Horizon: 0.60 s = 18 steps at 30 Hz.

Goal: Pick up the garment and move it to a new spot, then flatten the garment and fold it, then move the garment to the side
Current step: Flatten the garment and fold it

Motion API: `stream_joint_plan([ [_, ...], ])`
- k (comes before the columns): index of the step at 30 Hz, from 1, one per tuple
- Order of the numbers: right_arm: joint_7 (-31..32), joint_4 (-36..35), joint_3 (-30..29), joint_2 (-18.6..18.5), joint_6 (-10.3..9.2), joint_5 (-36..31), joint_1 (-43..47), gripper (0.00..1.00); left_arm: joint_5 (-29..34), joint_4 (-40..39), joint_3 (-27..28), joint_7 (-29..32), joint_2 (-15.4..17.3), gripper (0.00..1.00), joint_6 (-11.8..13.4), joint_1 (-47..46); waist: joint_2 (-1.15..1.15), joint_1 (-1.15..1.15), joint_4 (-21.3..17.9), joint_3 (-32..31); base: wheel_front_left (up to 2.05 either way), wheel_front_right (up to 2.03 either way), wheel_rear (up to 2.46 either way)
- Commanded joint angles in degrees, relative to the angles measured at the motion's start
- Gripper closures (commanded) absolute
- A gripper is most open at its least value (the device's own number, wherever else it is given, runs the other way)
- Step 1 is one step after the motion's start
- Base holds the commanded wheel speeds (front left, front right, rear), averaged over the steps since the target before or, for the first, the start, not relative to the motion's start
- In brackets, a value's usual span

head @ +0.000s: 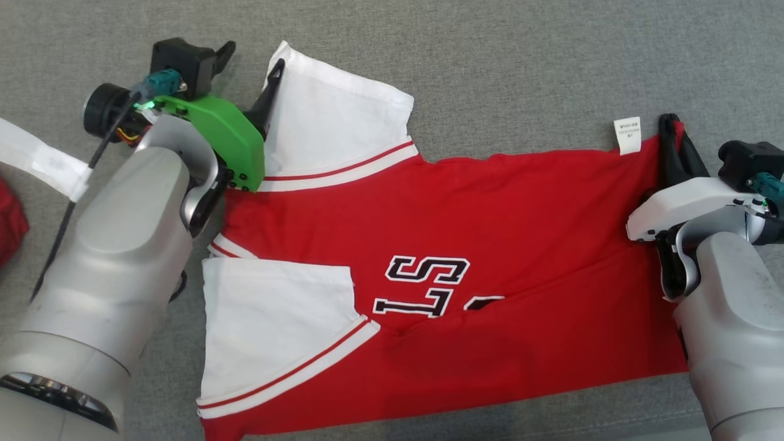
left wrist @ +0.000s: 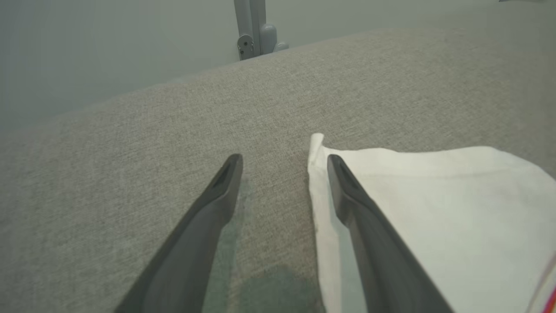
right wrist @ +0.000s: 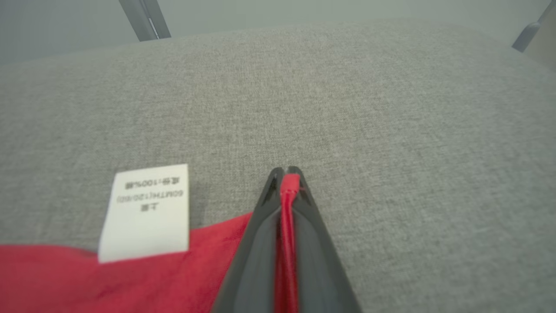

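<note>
The garment (head: 490, 233) is a red jersey with white sleeves and black-and-white lettering, spread sideways on the grey cloth surface (head: 520, 61). My left gripper (head: 254, 58) is open at the far corner of the upper white sleeve (left wrist: 434, 208). In the left wrist view one finger (left wrist: 369, 226) lies over the sleeve's edge and the other rests over bare surface, the left gripper (left wrist: 284, 161) straddling that edge. My right gripper (head: 670, 122) is shut on the red hem's far corner, beside the white care label (head: 627, 135). Red fabric shows pinched between the tips of the right gripper (right wrist: 286, 171), next to the label (right wrist: 145, 213).
Another red cloth (head: 9, 226) lies at the left edge. A white strip reaches from the left edge to the left arm's cable. The surface's far edge and a grey metal post (left wrist: 254, 26) stand beyond the left gripper. Bare grey surface stretches beyond the jersey.
</note>
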Motion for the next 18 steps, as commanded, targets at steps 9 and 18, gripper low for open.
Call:
stream_joint_plan([
  [9,0.7,0.3,1.9,1.9,-0.08,1.2,0.6,1.0,-6.4,3.3,-6.9,3.5,1.4,0.98,0.1,-4.0,0.0,-0.01,-2.2,1.2,0.0,0.0,0.0],
  [18,0.4,-1.3,1.0,1.7,-0.06,2.0,2.3,1.0,-10.9,1.0,-12.6,-4.4,3.2,1.0,0.1,-2.4,0.0,-0.01,-1.3,-3.2,0.0,0.0,0.0],
])
